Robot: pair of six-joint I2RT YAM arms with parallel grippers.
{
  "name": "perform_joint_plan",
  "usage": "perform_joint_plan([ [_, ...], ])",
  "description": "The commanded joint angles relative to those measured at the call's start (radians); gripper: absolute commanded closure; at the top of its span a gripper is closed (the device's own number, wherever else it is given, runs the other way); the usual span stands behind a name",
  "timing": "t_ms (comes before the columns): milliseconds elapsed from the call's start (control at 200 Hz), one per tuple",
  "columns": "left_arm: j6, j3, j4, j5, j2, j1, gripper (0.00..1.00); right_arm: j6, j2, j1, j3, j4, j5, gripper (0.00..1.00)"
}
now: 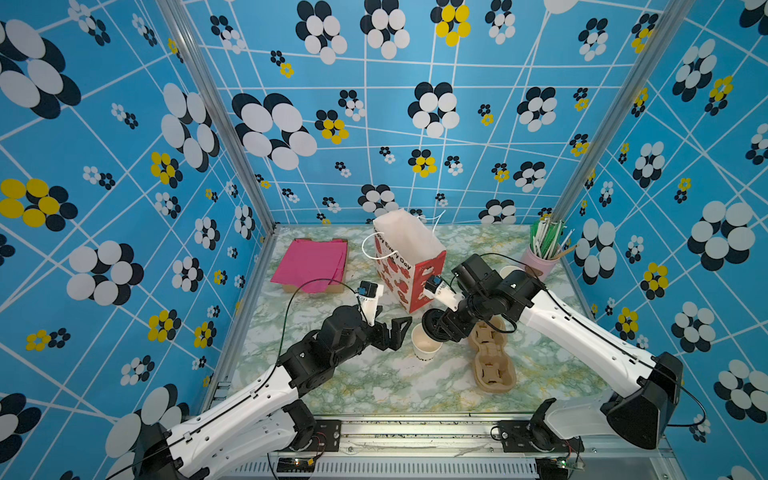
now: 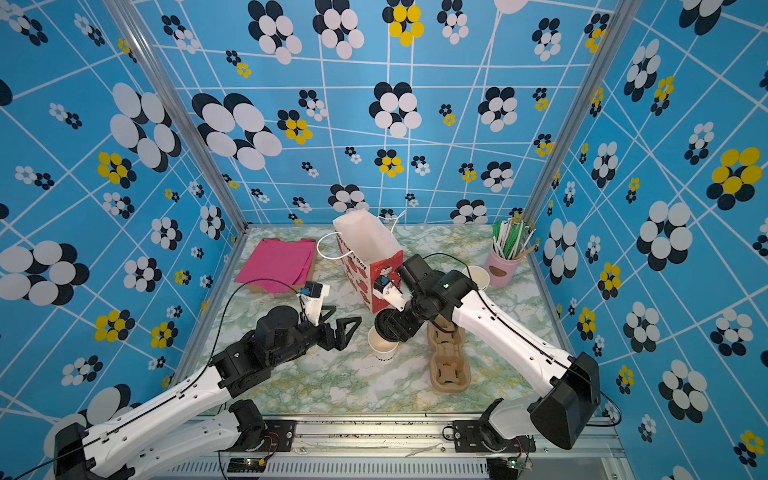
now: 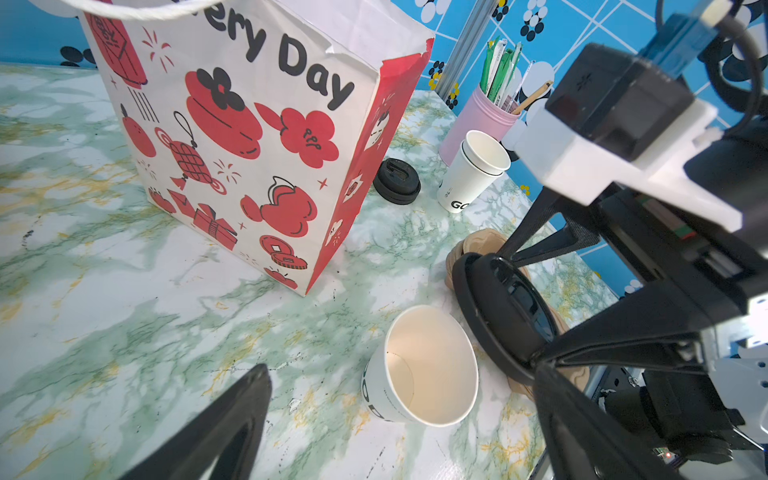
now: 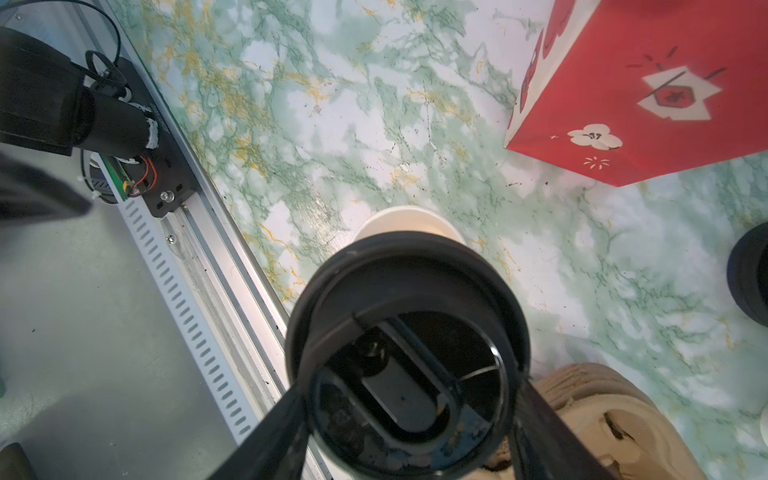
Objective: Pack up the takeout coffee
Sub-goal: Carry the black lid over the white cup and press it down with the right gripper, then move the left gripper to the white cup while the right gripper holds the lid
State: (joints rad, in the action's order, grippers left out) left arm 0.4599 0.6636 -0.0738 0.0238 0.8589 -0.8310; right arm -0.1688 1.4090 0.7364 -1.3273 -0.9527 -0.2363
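- The marbled green-and-white surface (image 1: 374, 386) carries everything, with a robot arm reaching in from each near corner.
- A white paper bag (image 1: 409, 266) with red prints and "Every Day" lettering stands upright and open towards the back, in the middle.
- Pink sheets (image 1: 311, 262) lie flat on a bit of cardboard at the back left, well apart from the bag.
- A brown pulp cup carrier (image 1: 494, 370) lies on the right, partly under the right arm.
- A pink holder (image 1: 540, 262) full of straws (image 1: 546, 237) stands in the back right corner.
- The left pincer (image 1: 400, 333) is spread wide and grasps nothing. It sits just beside the cup, on its left.
- The right pincer (image 1: 436, 328) is clenched on the black lid (image 3: 498, 307), which it holds slightly tilted.
- Lidless stacked cups (image 3: 473, 170) stand just in front of the pink holder.
- The paper cup (image 3: 424, 370), white with black lettering, stands open on the surface in front of the bag, between the two pincers. The lid hangs by its rim on the carrier side. I can't tell whether they touch.
- A second, loose lid (image 3: 397, 183) lies by the bag's red side.
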Motion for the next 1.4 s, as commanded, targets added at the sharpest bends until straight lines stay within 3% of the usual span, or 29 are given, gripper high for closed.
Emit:
perform_joint_plan([
  [0, 0.014, 0.027, 0.030, -0.015, 0.008, 0.013, 0.01, 0.000, 0.023, 0.020, 0.026, 0.051, 0.041, 0.31],
  [420, 0.084, 0.030, -0.083, 0.033, 0.006, 0.089, 0.01, -0.006, 0.091, 0.070, 0.054, 0.064, 0.088, 0.32],
  [1394, 0.098, 0.045, -0.083, -0.114, 0.117, 0.122, 0.01, -0.006, 0.201, 0.124, -0.033, -0.003, 0.159, 0.30],
])
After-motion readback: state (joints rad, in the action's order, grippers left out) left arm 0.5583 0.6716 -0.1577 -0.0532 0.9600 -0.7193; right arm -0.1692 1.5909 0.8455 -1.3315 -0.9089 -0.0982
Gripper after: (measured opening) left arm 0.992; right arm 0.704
